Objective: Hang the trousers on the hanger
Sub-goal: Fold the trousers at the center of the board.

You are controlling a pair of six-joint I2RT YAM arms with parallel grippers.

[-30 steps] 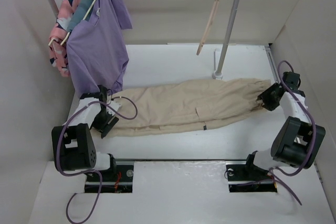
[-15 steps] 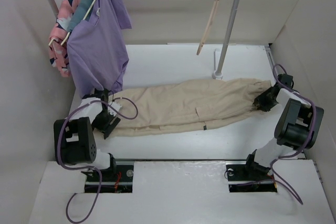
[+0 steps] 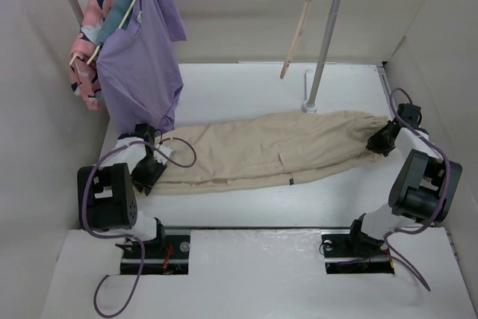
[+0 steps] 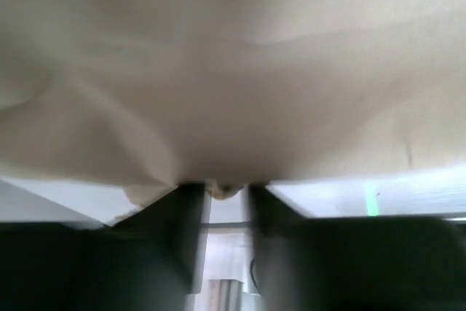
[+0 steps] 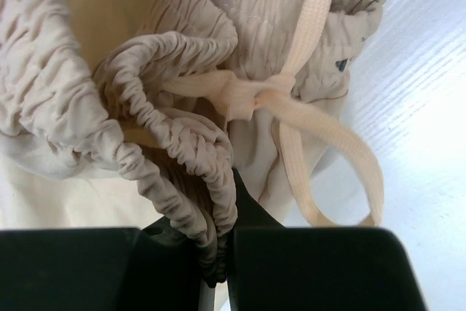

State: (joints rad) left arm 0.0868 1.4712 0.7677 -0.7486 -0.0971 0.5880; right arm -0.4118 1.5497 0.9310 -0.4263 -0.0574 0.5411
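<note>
The beige trousers (image 3: 261, 147) lie flat across the table, legs to the left and waistband to the right. My left gripper (image 3: 154, 160) is partly open at the leg end; in the left wrist view cloth (image 4: 233, 71) fills the top and a small fold sits between the fingers of the gripper (image 4: 222, 194). My right gripper (image 3: 379, 138) is shut on the gathered elastic waistband (image 5: 211, 180), pinched at the gripper (image 5: 218, 253), with the tied drawstring (image 5: 320, 158) hanging loose. The thin pale hanger (image 3: 301, 24) hangs bare from the rail at the back right.
A purple shirt (image 3: 138, 65) and a pink patterned garment (image 3: 88, 28) hang on wooden hangers at the back left, the shirt's hem close above my left gripper. The rail's grey post (image 3: 326, 42) stands just behind the trousers. Walls close in on both sides.
The right arm folded in closer to its base while the gripper closed on the waistband and drew it slightly right. The trousers now lie straighter. The left gripper shifted a little.
</note>
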